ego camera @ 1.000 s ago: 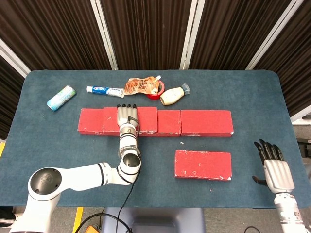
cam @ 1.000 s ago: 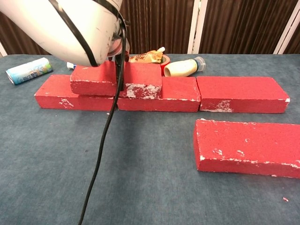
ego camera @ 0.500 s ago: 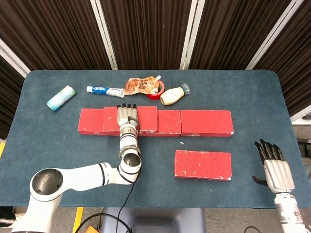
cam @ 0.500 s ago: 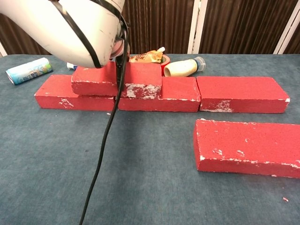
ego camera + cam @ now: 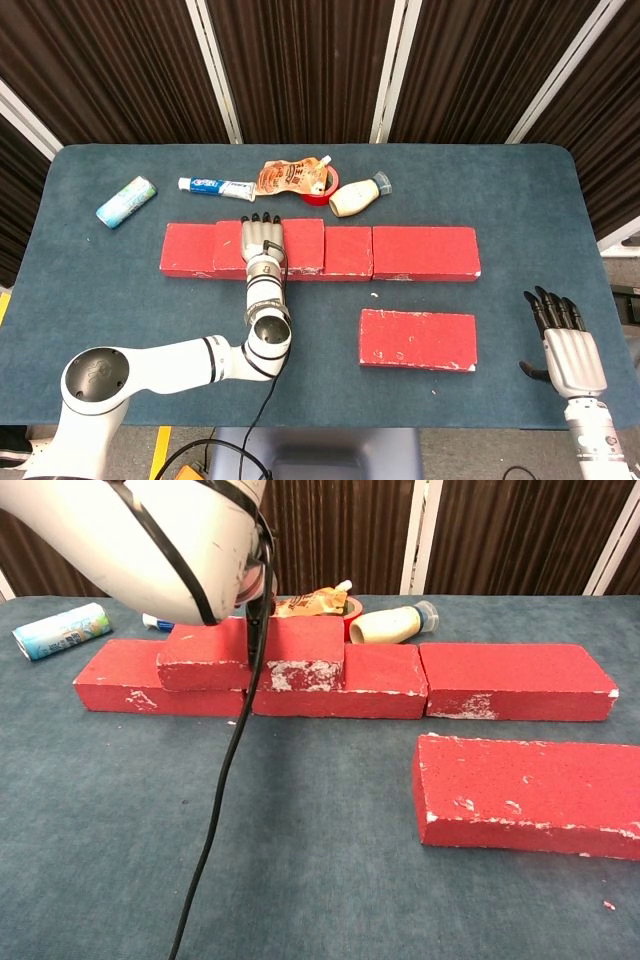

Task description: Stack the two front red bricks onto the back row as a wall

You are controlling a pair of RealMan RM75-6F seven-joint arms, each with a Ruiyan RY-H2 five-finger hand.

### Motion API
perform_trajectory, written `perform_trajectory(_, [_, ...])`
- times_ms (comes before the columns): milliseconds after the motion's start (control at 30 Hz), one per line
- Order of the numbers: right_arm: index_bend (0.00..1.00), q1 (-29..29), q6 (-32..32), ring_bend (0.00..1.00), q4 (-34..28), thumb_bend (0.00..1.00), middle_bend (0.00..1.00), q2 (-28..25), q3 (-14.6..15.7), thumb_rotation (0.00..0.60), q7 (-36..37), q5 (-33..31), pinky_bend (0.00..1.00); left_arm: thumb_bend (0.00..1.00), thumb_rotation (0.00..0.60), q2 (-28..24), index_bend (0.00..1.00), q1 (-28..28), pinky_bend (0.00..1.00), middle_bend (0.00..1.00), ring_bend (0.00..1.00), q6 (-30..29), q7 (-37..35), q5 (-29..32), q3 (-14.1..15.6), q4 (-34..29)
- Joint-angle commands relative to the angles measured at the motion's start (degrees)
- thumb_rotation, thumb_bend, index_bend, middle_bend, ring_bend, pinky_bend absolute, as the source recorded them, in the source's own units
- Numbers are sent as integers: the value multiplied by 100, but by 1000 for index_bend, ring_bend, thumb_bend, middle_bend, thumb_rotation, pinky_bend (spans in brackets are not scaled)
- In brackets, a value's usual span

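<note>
Three red bricks form the back row: left (image 5: 185, 250), middle (image 5: 348, 255) and right (image 5: 425, 252). A fourth red brick (image 5: 300, 245) (image 5: 300, 650) lies on top of the left and middle ones. My left hand (image 5: 262, 240) lies open over this top brick, fingertips at its far edge. In the chest view my white left arm (image 5: 170, 540) hides the hand. One red brick (image 5: 417, 340) (image 5: 525, 795) lies alone in front, right of centre. My right hand (image 5: 567, 345) is open near the front right edge, well right of that brick.
Behind the row lie a blue-white tube (image 5: 126, 201), a toothpaste tube (image 5: 215, 186), an orange pouch (image 5: 290, 176), a red tape roll (image 5: 322, 190) and a cream bottle (image 5: 358, 197). A black cable (image 5: 225, 780) hangs from my left arm across the chest view.
The top brick has shifted slightly right and settled lower onto the back row under my left hand. The right hand and front brick have not moved.
</note>
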State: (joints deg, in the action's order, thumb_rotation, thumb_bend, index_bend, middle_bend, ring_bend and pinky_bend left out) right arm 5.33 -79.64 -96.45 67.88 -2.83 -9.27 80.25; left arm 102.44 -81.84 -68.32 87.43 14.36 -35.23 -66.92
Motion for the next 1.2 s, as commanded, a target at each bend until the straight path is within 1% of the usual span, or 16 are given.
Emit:
perform_trajectory(33, [124, 1, 6, 0, 2, 0, 109, 2, 2, 600, -1, -3, 0, 214, 600, -30, 0, 14, 82, 0, 0, 6, -34, -52, -13, -56])
perform_trajectory(167, [124, 8, 20, 0, 9, 0, 109, 10, 8, 600, -16, 0, 0, 210, 600, -125, 0, 81, 54, 0, 0, 59, -210, -180, -61, -280])
perform_trajectory(267, [124, 2, 3, 0, 0, 0, 109, 8, 9, 600, -17, 11, 0, 204, 600, -242, 0, 157, 48, 0, 0, 98, -429, -325, -103, -564])
perform_trajectory(333, [124, -6, -19, 0, -3, 0, 109, 4, 6, 600, -11, 20, 0, 202, 600, -418, 0, 259, 48, 0, 0, 106, -617, -420, -153, -917])
perform_trajectory(433, [124, -9, -22, 0, 3, 0, 109, 6, 13, 600, -22, 27, 0, 201, 600, -682, 0, 409, 46, 0, 0, 29, -868, -775, -78, -1420])
perform_trajectory(567, [124, -9, -24, 0, -6, 0, 109, 14, 28, 600, -55, 51, 0, 199, 600, -1199, 0, 791, 37, 0, 0, -199, -1325, -1614, 227, -2421])
perform_trajectory(600, [124, -11, -25, 0, -7, 0, 109, 18, 32, 600, -67, 52, 0, 199, 600, -1398, 0, 943, 37, 0, 0, -274, -1463, -1862, 334, -2787])
perform_trajectory(667, [124, -13, -27, 0, -11, 0, 109, 28, 30, 600, -77, 44, 0, 199, 600, -1714, 0, 1205, 35, 0, 0, -372, -1729, -2292, 485, -3301])
perform_trajectory(700, [124, -13, -31, 0, -17, 0, 109, 32, 29, 600, -87, 46, 0, 198, 600, -1933, 0, 1388, 34, 0, 0, -428, -1885, -2596, 621, -3601])
perform_trajectory(833, [124, -8, -22, 0, -33, 0, 109, 52, 37, 600, -117, 53, 0, 198, 600, -2639, 0, 2022, 27, 0, 0, -448, -2477, -3456, 1052, -4241])
perform_trajectory(967, [125, 0, -11, 0, -57, 0, 109, 76, 53, 600, -153, 74, 0, 203, 600, -3304, 0, 2641, 24, 0, 0, -139, -3260, -4160, 1400, -4399])
perform_trajectory(1067, [125, 0, -22, 0, -83, 0, 109, 97, 51, 600, -210, 72, 0, 208, 600, -3654, 0, 3072, 22, 0, 0, 201, -4101, -4891, 1585, -4165])
perform_trajectory(1100, [125, -2, -32, 0, -90, 0, 109, 111, 52, 600, -233, 78, 0, 210, 600, -3758, 0, 3240, 21, 0, 0, 340, -4504, -5224, 1640, -4013])
perform_trajectory(1200, [126, 4, -15, 0, -92, 0, 109, 137, 66, 600, -286, 77, 0, 217, 600, -3947, 0, 3631, 20, 0, 0, 562, -5445, -5966, 1792, -3574])
